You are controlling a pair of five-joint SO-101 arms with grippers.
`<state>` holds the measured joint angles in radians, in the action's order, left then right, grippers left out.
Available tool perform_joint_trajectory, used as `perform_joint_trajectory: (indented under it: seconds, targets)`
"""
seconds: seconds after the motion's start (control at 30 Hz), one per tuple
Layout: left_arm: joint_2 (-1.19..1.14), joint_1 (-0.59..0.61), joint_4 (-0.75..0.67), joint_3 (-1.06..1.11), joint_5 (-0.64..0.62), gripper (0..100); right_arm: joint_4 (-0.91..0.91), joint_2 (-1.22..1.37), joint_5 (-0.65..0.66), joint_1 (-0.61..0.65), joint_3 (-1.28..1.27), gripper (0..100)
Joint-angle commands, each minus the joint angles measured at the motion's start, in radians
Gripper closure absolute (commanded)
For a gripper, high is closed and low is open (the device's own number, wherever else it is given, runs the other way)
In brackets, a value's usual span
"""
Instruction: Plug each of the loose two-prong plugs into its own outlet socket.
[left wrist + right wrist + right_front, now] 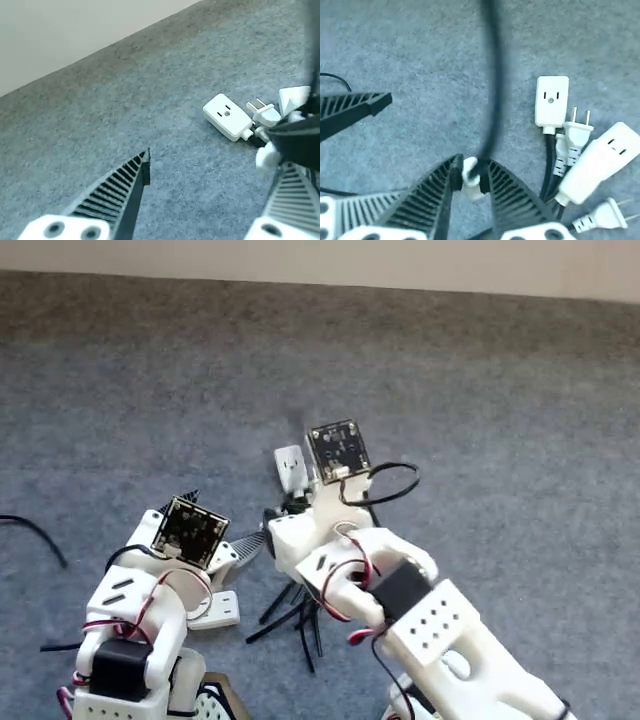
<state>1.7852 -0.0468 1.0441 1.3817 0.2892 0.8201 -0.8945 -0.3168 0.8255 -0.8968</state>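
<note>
Plug point(470, 184) white, pinched in right claw point(471, 164) | left claw point(220, 170) spread | socket point(227, 116) white

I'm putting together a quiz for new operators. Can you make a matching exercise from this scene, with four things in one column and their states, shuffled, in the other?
Things
1. left end effector
2. right end effector
3. square outlet socket
4. two-prong plug beside that socket

States
A. shut on a white cord end
B. lying on the carpet, slots empty
C. open, holding nothing
D. loose on the carpet, prongs bare

Pairs: 1-C, 2-A, 3-B, 4-D
</note>
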Motion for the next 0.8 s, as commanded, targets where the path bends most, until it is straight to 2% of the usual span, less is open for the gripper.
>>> perform_joint_trajectory:
  seconds: [0.0,0.37,0.53,0.67,0.77]
  targets:
    - [-0.008,0.008,-0.015,0.004,-0.003,64,0.050,-0.061,0.028,0.018,0.104,99.4]
    - [-0.008,0.062,-0.017,0.004,-0.003,64,0.151,-0.061,0.110,0.016,0.110,99.4]
    - [-0.008,0.071,-0.011,-0.001,-0.005,64,0.214,-0.061,0.192,0.001,0.110,99.4]
    - [-0.010,0.147,-0.009,-0.045,-0.011,64,0.225,-0.059,0.221,-0.054,0.108,99.4]
    - [-0.065,0.216,0.026,-0.150,-0.066,64,0.223,-0.059,0.218,-0.071,0.090,99.4]
